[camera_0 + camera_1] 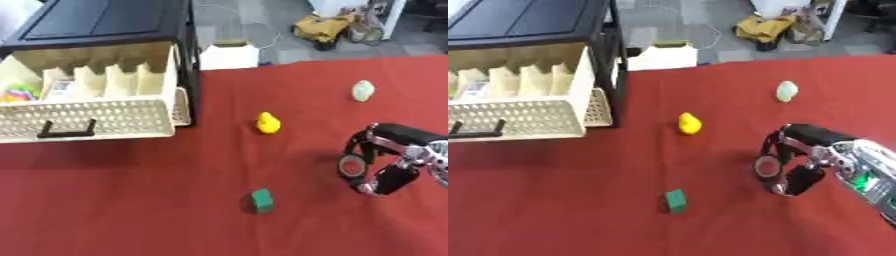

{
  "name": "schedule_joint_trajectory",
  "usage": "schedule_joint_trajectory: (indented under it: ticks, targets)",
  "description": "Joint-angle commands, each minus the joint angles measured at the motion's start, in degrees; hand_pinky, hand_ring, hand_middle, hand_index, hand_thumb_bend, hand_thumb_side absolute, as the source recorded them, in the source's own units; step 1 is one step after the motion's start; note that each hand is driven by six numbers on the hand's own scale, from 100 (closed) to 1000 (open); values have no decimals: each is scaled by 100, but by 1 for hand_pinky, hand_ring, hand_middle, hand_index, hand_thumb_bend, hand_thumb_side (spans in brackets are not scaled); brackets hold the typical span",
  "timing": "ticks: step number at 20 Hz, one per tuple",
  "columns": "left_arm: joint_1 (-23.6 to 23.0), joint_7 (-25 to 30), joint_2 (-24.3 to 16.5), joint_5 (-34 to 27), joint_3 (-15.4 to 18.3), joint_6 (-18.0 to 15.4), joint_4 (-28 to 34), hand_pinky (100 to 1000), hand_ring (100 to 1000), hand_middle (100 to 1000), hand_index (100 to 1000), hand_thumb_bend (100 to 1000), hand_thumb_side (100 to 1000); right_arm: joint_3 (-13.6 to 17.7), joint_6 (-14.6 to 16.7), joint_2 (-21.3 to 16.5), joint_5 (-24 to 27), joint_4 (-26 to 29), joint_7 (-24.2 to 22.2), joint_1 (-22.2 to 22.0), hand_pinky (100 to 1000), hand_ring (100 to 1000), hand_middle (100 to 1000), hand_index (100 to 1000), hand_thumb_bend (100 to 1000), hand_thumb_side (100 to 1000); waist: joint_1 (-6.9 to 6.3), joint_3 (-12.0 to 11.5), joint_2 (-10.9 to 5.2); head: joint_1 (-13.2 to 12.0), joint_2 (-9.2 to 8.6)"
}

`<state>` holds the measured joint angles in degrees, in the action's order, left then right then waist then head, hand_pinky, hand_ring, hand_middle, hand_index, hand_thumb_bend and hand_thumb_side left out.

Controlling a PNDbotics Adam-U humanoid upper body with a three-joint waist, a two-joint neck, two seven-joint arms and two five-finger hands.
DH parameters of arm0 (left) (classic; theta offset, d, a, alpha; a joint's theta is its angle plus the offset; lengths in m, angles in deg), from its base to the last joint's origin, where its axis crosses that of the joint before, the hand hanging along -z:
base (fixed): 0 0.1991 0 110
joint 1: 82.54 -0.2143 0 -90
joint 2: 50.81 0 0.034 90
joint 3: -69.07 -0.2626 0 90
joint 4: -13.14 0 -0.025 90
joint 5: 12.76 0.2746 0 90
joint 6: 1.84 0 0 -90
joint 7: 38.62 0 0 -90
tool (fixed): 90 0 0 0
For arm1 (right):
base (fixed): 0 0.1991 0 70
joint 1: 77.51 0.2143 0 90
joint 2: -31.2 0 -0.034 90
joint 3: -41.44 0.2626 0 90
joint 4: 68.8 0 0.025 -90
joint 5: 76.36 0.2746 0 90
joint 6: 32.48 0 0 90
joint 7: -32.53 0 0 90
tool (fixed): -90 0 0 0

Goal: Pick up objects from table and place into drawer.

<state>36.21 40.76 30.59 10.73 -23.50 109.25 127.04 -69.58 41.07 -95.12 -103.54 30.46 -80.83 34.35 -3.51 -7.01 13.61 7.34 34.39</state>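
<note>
Duck (268, 123), green block (262, 200), open drawer (87, 119)

The open drawer (87, 117) sits at ten o'clock on the red tabletop (131, 200). A yellow duck (268, 123) lies near centre, a green block (262, 200) at six o'clock. The right robot hand (381, 167), fingers curled, holds a roll of tape at three o'clock.

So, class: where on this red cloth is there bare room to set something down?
Bare cloth spans the near-left, bordered by the cream drawer and small green block. Another patch lies between the yellow duck and pale green egg-shaped object. The right hand crowds the right side.
</note>
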Motion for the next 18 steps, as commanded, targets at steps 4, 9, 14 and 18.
schedule_joint_trajectory:
  ticks: [4,9,14,18]
  targets:
    - [54,-28,-86,-15,93,-5,69,100,100,100,699,284,1000,244,-97,-283,98,353,169,58,623,602,437,630,350,227,14,12,-113,-34,-63]
    - [57,-28,-85,-12,93,-5,69,100,100,100,698,285,1000,331,-185,-330,184,562,262,105,623,599,430,626,354,237,32,11,-129,-66,-73]
    - [57,-19,-85,-10,89,-4,69,100,100,100,698,285,1000,372,-244,-360,236,732,311,186,623,597,427,625,360,248,44,-3,-144,-92,-75]
    - [60,-12,-86,-12,86,-4,69,100,100,100,698,286,1000,394,-285,-377,264,835,345,316,624,595,423,624,364,261,53,-13,-160,-92,-73]
